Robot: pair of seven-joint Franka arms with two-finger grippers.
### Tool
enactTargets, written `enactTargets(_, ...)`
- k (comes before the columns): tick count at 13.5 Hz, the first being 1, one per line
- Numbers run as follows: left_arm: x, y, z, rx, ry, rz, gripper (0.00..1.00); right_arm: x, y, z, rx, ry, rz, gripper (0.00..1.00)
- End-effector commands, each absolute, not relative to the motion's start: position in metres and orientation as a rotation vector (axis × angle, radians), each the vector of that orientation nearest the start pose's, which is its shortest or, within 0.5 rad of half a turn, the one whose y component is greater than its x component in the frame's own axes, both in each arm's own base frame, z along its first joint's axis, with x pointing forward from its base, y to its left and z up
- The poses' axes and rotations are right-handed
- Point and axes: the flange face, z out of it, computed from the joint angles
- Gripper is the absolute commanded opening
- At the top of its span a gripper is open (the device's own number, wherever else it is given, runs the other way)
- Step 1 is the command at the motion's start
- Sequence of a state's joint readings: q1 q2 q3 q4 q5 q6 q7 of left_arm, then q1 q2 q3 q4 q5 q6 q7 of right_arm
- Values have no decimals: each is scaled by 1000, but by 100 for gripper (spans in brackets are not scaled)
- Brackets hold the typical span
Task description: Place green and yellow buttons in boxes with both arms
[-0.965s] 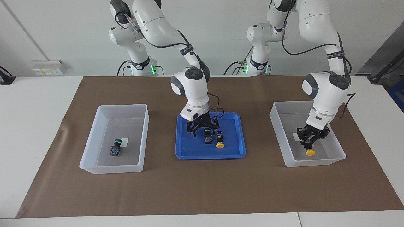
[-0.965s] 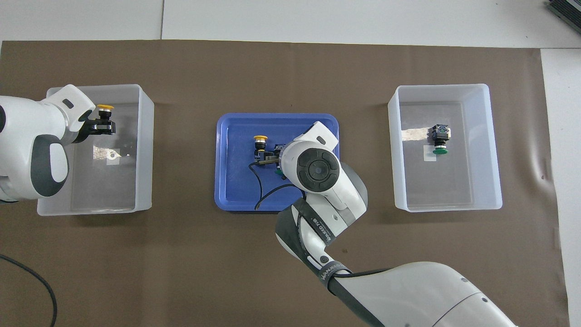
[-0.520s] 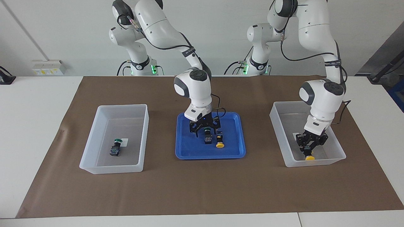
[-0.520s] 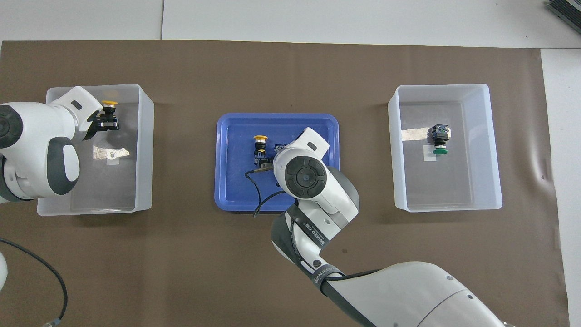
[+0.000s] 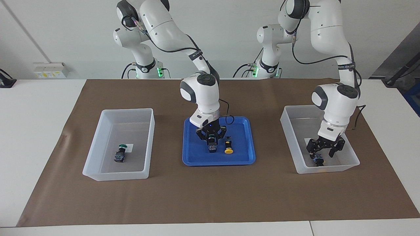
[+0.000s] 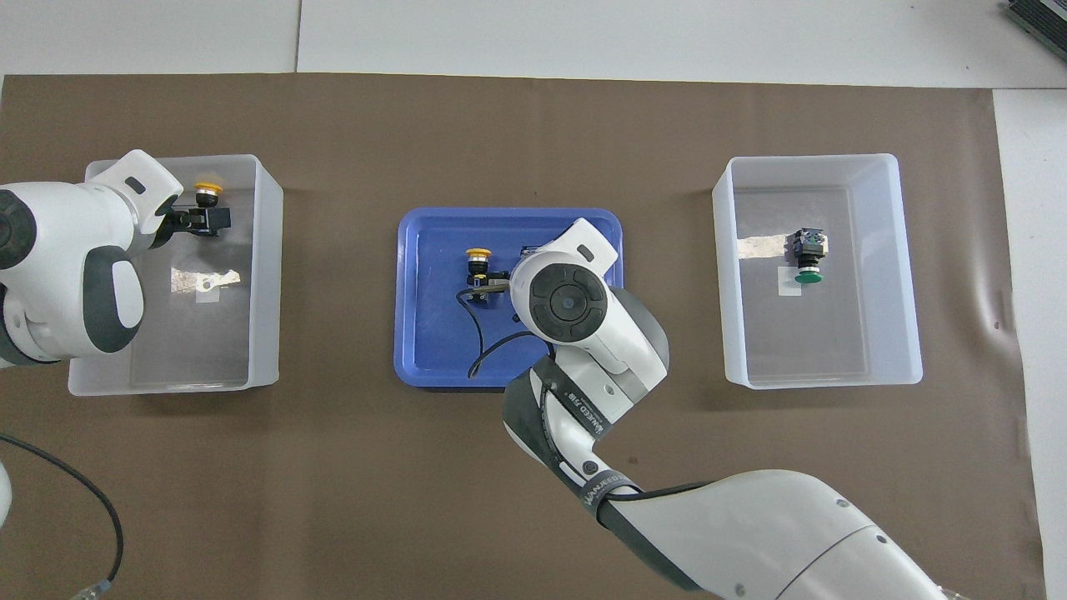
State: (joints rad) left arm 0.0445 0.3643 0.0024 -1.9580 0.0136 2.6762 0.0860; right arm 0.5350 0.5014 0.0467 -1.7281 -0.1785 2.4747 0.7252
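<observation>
Clamping the black body of a green button [image 5: 212, 148] near the middle of the blue tray [image 5: 218, 162], the right gripper [image 5: 211, 141] had its fingertips drawn narrow on it. The cap was hidden under the hand, so the colour is my reading from the task. The button's long axis seemed to run away from the robots, though the hand masked much of it. Its goal, I judged, was the box [image 5: 115, 176] at the right arm's end of the table, where another green button [image 5: 119, 154] lay by the label; the right arm was the nearer one. A spare yellow button [image 5: 228, 150] lay just beside the held one. The left gripper [image 5: 323, 151] stood wide inside the other box [image 5: 328, 169], with a yellow button [image 5: 317, 160] lying loose beneath it, by the box's edge farthest from the robots.
</observation>
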Motion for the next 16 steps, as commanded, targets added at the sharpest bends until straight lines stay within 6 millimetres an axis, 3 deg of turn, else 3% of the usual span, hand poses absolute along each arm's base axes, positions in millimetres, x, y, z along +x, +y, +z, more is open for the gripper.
enactTargets(1,639,32,367,-3049,72,-580,100,591,335,385,-3080,174,-414,0)
enactTargets(4,620,22,415,-3078,93,-441,100,603,256,449,-3145,174,-397,0)
enactTargets(6,613,8,440,-3097,83,-372,100,610,199,470,-3204,35,-355,0)
enactTargets(8,616,-22,458,-3116,64,-322,100,612,135,482,-3246,-98,-296,0)
enactTargets(10,613,-59,457,-3123,119,-316,100,606,80,475,-3232,-272,-169,0)
enactTargets(12,606,-97,451,-3133,155,-316,100,588,33,450,-3175,-333,-67,0)
enactTargets(14,591,-145,443,-3152,143,-332,100,568,11,425,-3121,-477,19,0)
enactTargets(16,585,-176,438,-3161,175,-355,100,550,11,392,-3075,-583,43,0)
